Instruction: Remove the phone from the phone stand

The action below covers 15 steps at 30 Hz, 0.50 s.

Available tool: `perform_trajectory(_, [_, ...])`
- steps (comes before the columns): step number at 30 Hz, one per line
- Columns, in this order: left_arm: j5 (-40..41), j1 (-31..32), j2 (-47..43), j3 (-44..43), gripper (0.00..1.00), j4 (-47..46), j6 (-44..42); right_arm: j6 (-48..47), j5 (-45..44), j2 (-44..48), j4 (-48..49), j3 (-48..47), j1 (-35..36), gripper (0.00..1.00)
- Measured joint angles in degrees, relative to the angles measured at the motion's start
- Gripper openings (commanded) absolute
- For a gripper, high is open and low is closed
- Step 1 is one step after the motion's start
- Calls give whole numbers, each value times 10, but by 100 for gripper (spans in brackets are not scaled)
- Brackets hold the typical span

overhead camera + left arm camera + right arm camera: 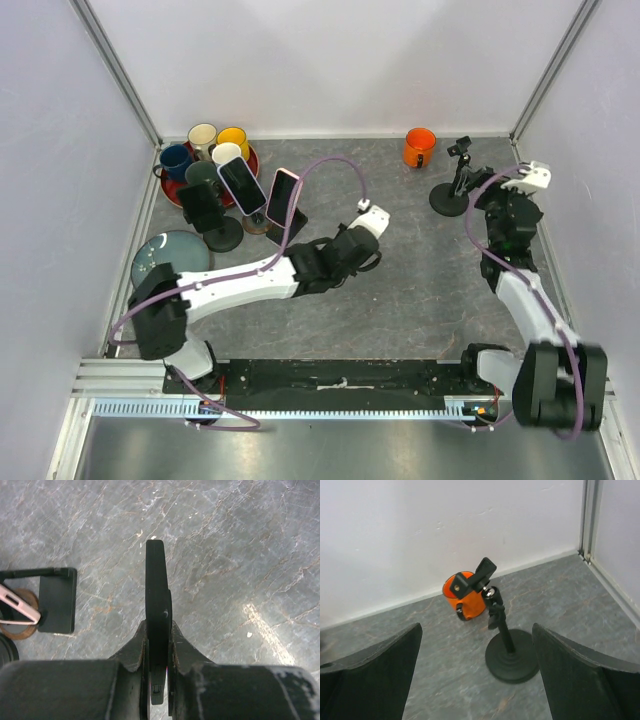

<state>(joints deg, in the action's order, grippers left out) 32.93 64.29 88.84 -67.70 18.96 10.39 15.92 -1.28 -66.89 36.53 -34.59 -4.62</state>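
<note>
the left arm stretches low across the grey marbled surface (240, 555), its tool (158, 630) clamped on a thin black phone (157, 580) held edge-on, near a black angled stand (57, 600) bearing a pink-cased phone (20, 607). the right arm stands folded, tool (475, 675) spread wide, facing a black round-based clamp stand (512, 655).

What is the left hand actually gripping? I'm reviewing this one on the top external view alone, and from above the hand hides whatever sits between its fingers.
Observer: The left wrist view shows the left hand shut on a thin black phone, seen edge-on, with grey tabletop and a black stand holding a pink-cased phone beyond it.
Operator: And the right hand, open or shut? It's too small for me to tell.
Observer: Open and empty. In the right wrist view the right hand has its fingers spread wide, framing the black stand, whose clamp holds nothing.
</note>
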Motion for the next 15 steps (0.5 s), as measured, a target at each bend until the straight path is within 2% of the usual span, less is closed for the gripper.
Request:
perform_trajectory(6, [0,0,114,-93,2,17,-22,77,-6,158,-168,6,15,98])
perform_trajectory(11, [17,0,202,-170,2,26,-50,140,17,183,-263,-2,45,98])
perform_trajectory(15, [31,0,255,-219,7,31,-67,149,16,199,-317,-10,60,98])
